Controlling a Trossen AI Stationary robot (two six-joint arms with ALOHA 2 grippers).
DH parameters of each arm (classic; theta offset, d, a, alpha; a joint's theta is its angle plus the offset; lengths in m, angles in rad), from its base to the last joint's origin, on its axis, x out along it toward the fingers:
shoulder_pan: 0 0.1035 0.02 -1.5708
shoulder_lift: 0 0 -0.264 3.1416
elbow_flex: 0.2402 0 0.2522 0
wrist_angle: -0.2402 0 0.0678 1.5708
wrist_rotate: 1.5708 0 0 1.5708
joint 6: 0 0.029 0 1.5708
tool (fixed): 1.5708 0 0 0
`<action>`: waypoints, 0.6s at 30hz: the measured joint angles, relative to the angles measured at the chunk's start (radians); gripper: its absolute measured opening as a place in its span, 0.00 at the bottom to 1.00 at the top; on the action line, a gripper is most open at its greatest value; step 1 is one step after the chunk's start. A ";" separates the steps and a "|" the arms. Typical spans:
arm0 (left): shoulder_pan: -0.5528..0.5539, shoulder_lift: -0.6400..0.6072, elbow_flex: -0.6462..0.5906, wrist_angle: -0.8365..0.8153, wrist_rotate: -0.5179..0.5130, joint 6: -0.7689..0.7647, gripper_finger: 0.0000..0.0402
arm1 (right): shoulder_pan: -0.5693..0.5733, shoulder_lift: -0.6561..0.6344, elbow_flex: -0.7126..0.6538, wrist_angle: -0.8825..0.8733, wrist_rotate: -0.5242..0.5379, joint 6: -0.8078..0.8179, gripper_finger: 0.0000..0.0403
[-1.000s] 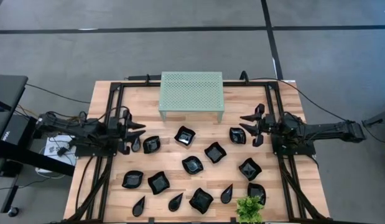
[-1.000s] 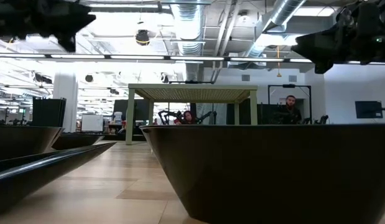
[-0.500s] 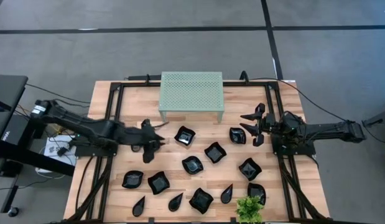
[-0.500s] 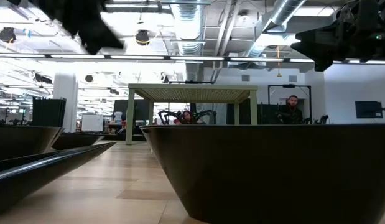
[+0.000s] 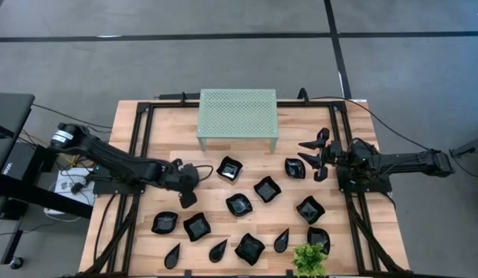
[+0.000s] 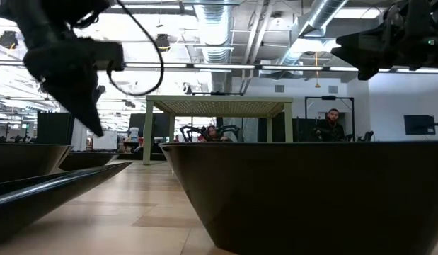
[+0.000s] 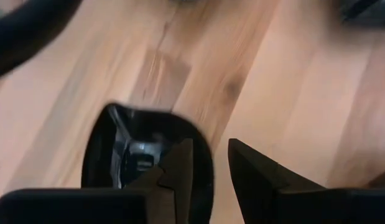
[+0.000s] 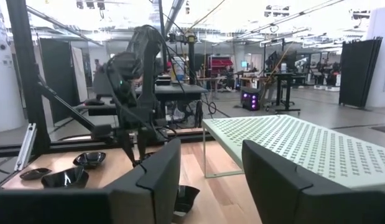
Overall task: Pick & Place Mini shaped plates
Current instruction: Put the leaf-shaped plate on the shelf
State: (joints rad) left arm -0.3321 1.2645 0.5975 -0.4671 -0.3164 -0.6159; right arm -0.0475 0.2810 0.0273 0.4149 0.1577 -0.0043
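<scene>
A: Black glossy plate (image 7: 120,149) lies flat on the tabletop (image 5: 254,154) beneath the left gripper (image 5: 186,188), fingers apart, one either side of its rim, nothing held.

B: Risk?

A: Thin slick rim; closing off-centre would likely tip the dish or skid it toward neighbouring plates (image 5: 196,226).

B: Right gripper (image 5: 314,160)?

A: Open, empty, hovering near the stand (image 5: 239,113), beside another plate (image 5: 295,167).
</scene>
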 joint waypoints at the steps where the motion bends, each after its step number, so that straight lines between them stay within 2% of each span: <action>1: -0.005 0.008 -0.005 0.000 0.000 -0.013 0.26 | 0.000 0.000 0.000 0.000 0.000 0.010 0.41; 7: -0.010 0.040 -0.039 0.005 -0.003 -0.072 0.26 | 0.000 0.000 0.001 -0.011 0.000 0.040 0.41; 18: -0.010 0.031 -0.060 0.047 0.004 -0.074 0.26 | 0.000 0.000 0.001 -0.022 0.000 0.031 0.40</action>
State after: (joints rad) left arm -0.3424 1.2953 0.5373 -0.4202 -0.3122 -0.6895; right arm -0.0471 0.2813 0.0284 0.3931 0.1574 0.0265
